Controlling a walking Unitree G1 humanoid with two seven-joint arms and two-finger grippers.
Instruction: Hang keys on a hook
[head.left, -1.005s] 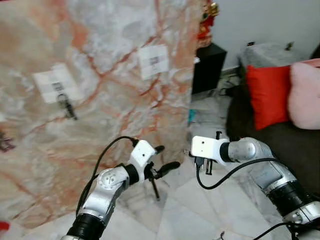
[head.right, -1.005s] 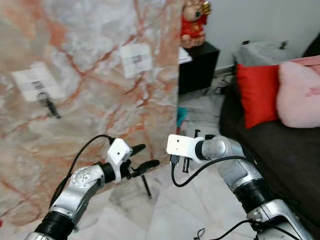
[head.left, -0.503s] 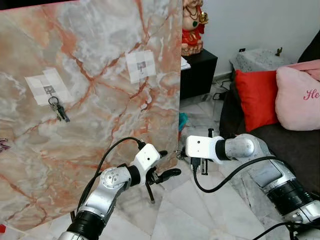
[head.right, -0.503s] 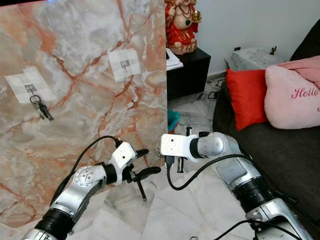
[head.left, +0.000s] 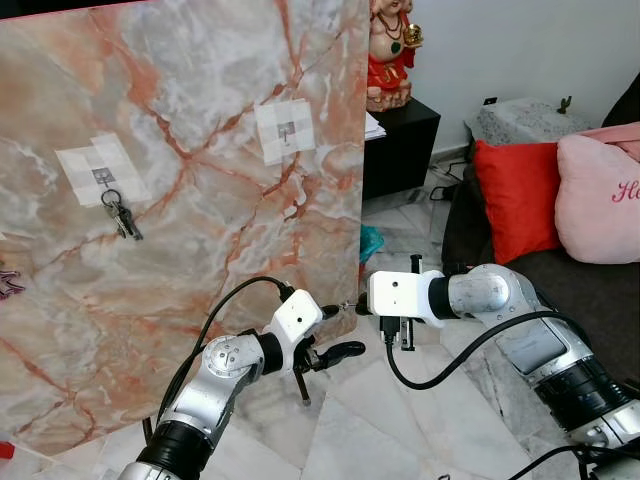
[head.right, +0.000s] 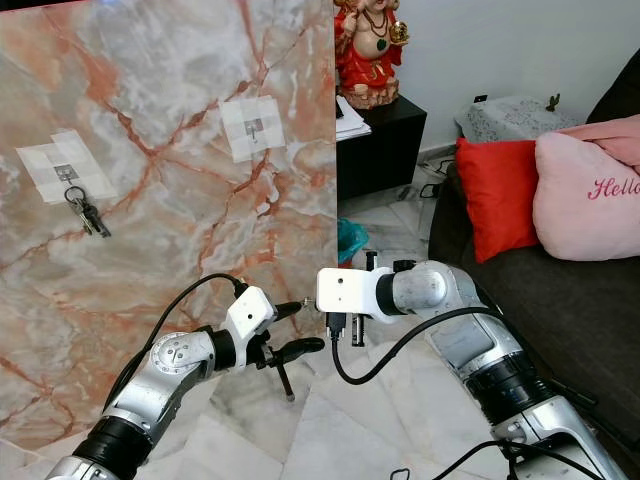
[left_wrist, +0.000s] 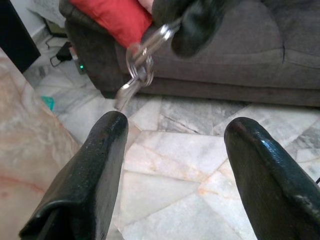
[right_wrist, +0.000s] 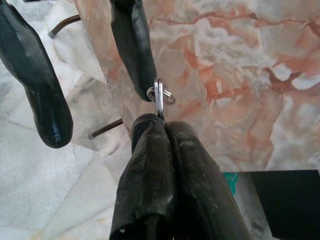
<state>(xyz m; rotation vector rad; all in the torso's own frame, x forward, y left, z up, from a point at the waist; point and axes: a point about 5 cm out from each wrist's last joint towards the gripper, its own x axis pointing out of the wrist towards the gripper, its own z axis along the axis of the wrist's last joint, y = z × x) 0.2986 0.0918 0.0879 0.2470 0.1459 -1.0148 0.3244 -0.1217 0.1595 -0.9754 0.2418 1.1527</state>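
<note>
the marble panel (head.left: 200, 150) walls off the robot's left and front. its right-hand hook (head.left: 285, 129) is bare, with open panel face around it; the left-hand hook already carries a bunch of keys (head.left: 121, 217). low in front, the left tool (head.left: 330, 328) stands with fingers spread, and the keys (left_wrist: 137, 75) pinched by the right tool (right_wrist: 159, 125) hang just at the gap, near one finger (left_wrist: 95, 165). the panel's stand leg (head.left: 303, 385) crosses the floor below. the sofa (head.left: 560, 280) and a black cabinet (head.left: 400, 145) close off the right.
</note>
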